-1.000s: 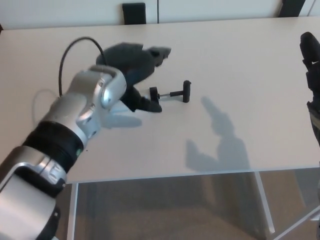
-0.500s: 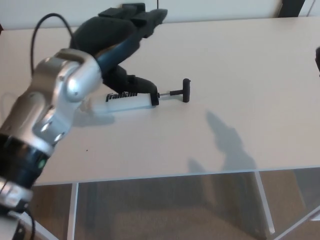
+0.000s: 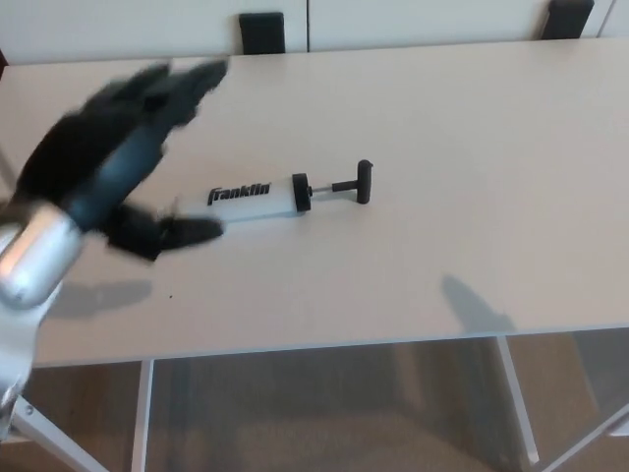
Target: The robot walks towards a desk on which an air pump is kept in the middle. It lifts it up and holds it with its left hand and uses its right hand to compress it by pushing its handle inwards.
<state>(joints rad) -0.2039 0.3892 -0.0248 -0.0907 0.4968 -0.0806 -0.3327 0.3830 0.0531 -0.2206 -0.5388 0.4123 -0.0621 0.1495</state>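
The air pump [image 3: 257, 196] lies flat on the surface [image 3: 442, 128], near its middle, with the white barrel pointing toward my left and the black T-handle [image 3: 363, 181] toward my right, its rod partly drawn out. My left hand [image 3: 118, 147] hovers above and to the left of the barrel, motion-blurred, with fingers spread and the thumb [image 3: 187, 232] reaching toward the barrel's near end; it holds nothing, and I cannot tell whether the thumb tip touches the pump. My right hand is out of view. I judge the step in hand to be the left hand's withdrawal from the pump. To do it well, I would draw the open hand away to the left, clear of the barrel, and leave the pump lying undisturbed on the surface.
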